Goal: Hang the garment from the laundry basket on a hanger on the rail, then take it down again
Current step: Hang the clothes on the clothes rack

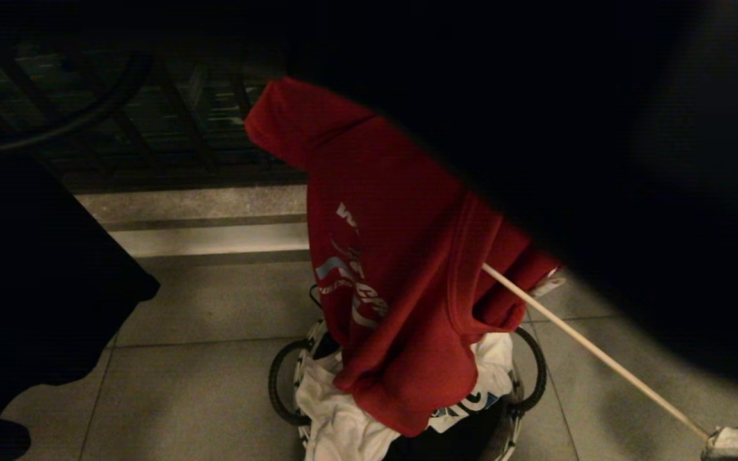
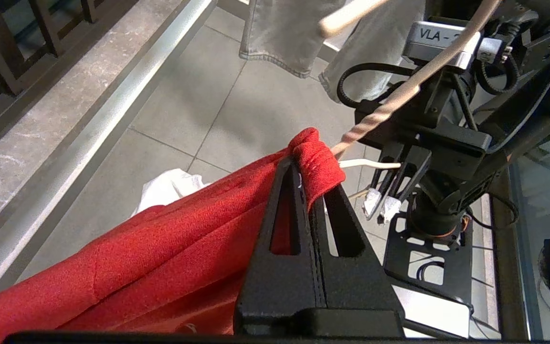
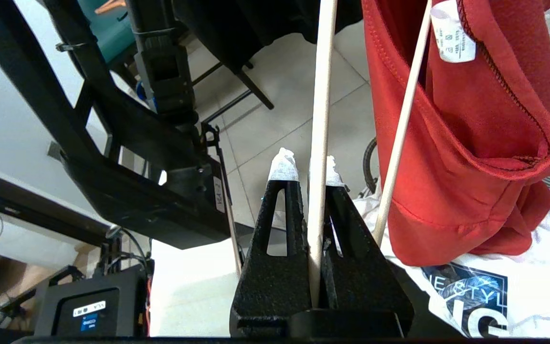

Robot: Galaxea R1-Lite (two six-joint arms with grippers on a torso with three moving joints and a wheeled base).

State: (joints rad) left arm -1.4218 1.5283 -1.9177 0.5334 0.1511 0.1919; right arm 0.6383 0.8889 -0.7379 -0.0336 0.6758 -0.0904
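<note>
Left to right: the left gripper (image 2: pixel 311 179) is clenched on a bunched fold of the red T-shirt (image 1: pixel 401 256), which hangs above the laundry basket (image 1: pixel 282 384) (a white T-shirt (image 1: pixel 337 422) fills it), while the right gripper (image 3: pixel 306 172) at the near right clamps the cream wire hanger (image 3: pixel 320 119). One hanger arm already runs inside the shirt, so threading looks under way. Next, the shirt wants seating across both shoulders before the lift to the rail.
</note>
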